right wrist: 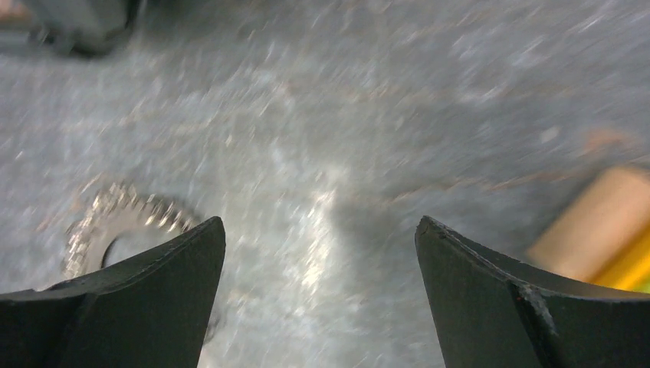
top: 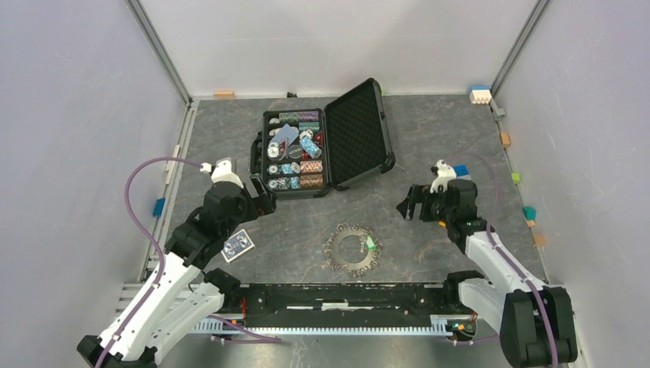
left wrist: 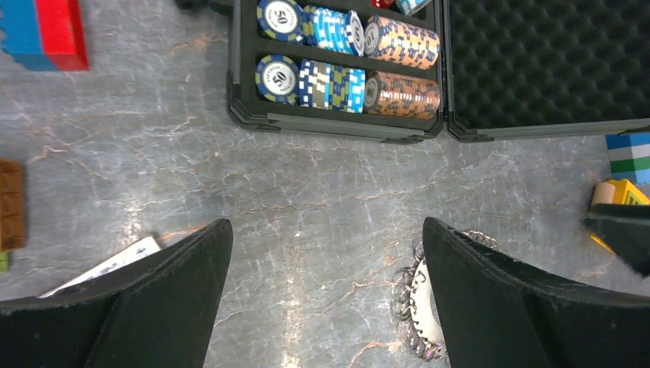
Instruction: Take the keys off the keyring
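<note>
The grey table [top: 429, 153] is under me, and the black case [top: 359, 132] lies open at its middle, lid back to the right, with rows of chips [top: 295, 165] in its tray. My left pincer [left wrist: 326, 226] hangs just in front of the case's near left corner, jaws spread as wide as they go and holding nothing. My right pincer [right wrist: 320, 222] hangs over bare table to the right of the case, also wide open and holding nothing; its own view is blurred. An ornate round frame lies flat on the table between my two pincers, nearer my bases than the case, touched by neither. Small metal loops run all round it. A card [top: 238, 245] lies under my left arm. A green tag [top: 371, 243] sits on the frame's right side.
</note>
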